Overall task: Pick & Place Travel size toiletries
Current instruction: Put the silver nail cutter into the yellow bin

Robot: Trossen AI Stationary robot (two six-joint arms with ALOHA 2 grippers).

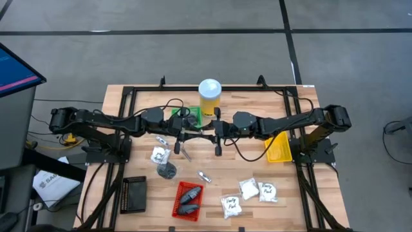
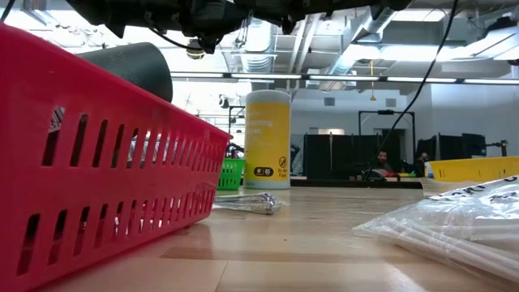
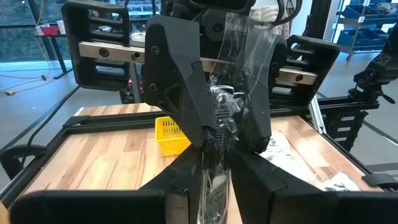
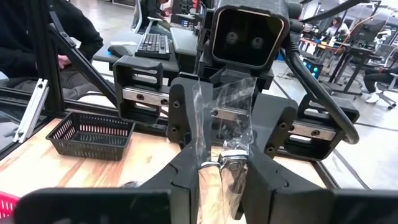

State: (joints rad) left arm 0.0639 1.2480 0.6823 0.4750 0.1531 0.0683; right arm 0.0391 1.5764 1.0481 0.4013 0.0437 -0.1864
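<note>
My two grippers meet tip to tip above the middle of the table. Between them stands a clear crinkly wrapper [image 3: 241,56] with a thin silvery tube [image 4: 232,177] inside. My left gripper [image 3: 217,158] comes from the table's left and my right gripper [image 4: 222,163] from the right; both are shut on this packet. In the high view they face each other, left gripper [image 1: 198,133] and right gripper [image 1: 213,133]. On the table lie white sachets [image 1: 257,190], another sachet [image 1: 159,154], a dark puck [image 1: 167,171] and a small silvery tube [image 1: 205,175]. My left gripper pinches the wrapped tube's middle [image 3: 216,146] between its two fingers, coming level from the table's left. The packet stands about upright, clear of the table, with wrapper above and below the fingers. My right gripper pinches the packet at the tube's cap [image 4: 229,159] between its two fingers, level from the table's right, opposite the left fingers. The silvery tube hangs below the cap and the empty wrapper [image 4: 217,106] stands above.
A tall yellow jar [image 1: 210,96] with a white lid stands at the far middle, beside a green tray [image 1: 187,117]. A yellow tray [image 1: 278,148] sits at the right, a red tray [image 1: 188,200] with dark bottles near the front, a black tray [image 1: 134,193] front left.
</note>
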